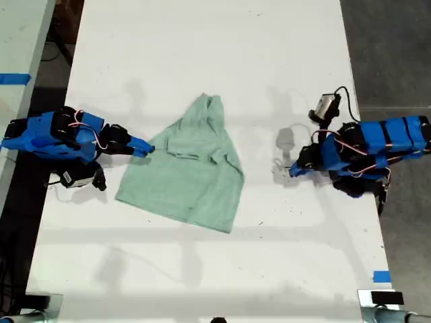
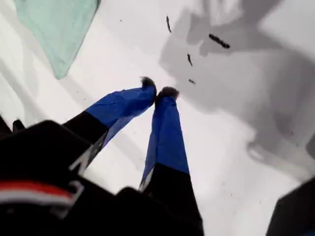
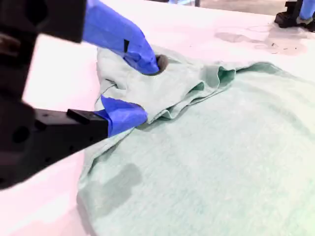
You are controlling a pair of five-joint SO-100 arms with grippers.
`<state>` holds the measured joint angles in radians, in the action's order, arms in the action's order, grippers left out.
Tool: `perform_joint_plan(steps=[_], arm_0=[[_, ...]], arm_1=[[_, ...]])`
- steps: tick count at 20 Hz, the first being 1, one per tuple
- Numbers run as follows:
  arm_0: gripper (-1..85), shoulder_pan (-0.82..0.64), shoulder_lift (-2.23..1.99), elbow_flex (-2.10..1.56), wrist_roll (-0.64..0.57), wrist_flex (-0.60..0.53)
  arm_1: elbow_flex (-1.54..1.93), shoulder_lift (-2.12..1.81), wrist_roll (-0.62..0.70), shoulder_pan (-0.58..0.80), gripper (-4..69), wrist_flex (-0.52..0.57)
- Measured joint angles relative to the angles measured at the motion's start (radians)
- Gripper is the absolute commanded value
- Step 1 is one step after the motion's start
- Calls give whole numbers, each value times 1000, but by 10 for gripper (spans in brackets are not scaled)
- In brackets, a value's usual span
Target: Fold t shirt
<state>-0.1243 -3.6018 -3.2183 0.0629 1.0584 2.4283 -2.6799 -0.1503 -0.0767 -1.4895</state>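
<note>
At the exterior view's left my second tool (image 1: pixel 149 149) sits at the edge of the t shirt (image 1: pixel 192 171), its jaws apart around a bunched sleeve fold, one tip on top and one beneath — not yet pinched, as far as the second wrist view shows; the t shirt lies near the middle of the white desk (image 1: pixel 215 60), rumpled, one sleeve already turned in over the body, the hem spread flat toward the camera; at the exterior view's right my first tool (image 1: pixel 293 172) rests with tips together on nothing, well apart from the cloth; I judge the fold barely begun — most of it remains.
</note>
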Motion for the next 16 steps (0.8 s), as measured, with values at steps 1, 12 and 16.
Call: perform_joint_plan(steps=[1,12,16], arm_0=[[126,0,0,0,0,0],[126,0,0,0,0,0],[126,0,0,0,0,0]], arm_1=[[-215,235,-12,-18,147,-95],[-1198,1427,-5,-66,175,49],[-1229,1516,-11,-66,22,83]])
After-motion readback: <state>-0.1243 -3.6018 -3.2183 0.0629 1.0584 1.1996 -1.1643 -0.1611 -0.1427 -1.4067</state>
